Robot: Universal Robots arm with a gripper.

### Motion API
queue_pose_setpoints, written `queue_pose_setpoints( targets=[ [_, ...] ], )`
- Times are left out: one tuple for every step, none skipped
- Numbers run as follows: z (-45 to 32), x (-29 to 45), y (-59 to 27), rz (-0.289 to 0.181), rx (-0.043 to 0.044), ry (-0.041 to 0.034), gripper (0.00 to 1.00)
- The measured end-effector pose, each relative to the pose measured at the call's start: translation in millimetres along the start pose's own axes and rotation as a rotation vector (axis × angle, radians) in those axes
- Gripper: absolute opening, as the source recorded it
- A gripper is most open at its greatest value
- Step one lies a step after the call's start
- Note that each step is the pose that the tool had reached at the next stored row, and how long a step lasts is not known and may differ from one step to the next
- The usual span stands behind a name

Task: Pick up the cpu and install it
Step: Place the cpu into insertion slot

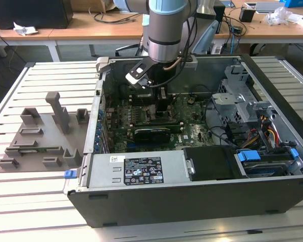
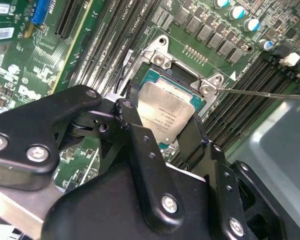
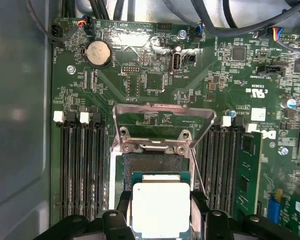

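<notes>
Cpu point(image 3: 161, 210), square with no long axis, lies flat with its silver top toward me in the first wrist view. The gripper point(image 3: 160, 200) pinches 2 opposite edges over the open socket point(image 3: 150, 162). Beyond it the socket frame point(image 3: 162, 111) stands raised, and memory slots point(image 3: 80, 165) flank it. The second wrist view shows that pinch too. In the exterior view, the gripper is inside the computer case point(image 1: 192, 201), 11 o'clock from centre.

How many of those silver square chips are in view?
1. The cpu is held by the gripper at the open socket frame on the motherboard, in both wrist views. The gripper's body could hide another.
</notes>
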State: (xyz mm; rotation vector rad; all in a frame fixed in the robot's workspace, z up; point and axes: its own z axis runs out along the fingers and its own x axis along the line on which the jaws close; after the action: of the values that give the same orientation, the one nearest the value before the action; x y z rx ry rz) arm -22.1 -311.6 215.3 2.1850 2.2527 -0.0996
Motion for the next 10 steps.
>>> queue_pose_setpoints(
  targets=[
    [1.6, 0.1, 0.6, 0.003, 0.0002, 0.0002, 0.55],
    [3.2, 0.2, 1.0, 0.009, 0.0004, 0.0002, 0.55],
    [4.2, 0.3, 1.5, 0.012, 0.0006, 0.0003, 0.55],
    [4.8, 0.4, 2.0, 0.013, 0.0006, 0.0003, 0.55],
    [6.0, 0.8, 2.7, 0.014, 0.0006, 0.0005, 0.55],
    [7.0, 1.1, 3.1, 0.015, 0.0006, 0.0005, 0.55],
    [9.9, 2.1, 3.7, 0.016, 0.0008, 0.0004, 0.55],
    [10.9, 2.7, 3.8, 0.016, 0.0008, 0.0005, 0.55],
    [11.7, 3.5, 3.9, 0.016, 0.0009, 0.0004, 0.55],
    [12.5, 4.1, 3.9, 0.016, 0.0008, 0.0005, 0.55]
  ],
)
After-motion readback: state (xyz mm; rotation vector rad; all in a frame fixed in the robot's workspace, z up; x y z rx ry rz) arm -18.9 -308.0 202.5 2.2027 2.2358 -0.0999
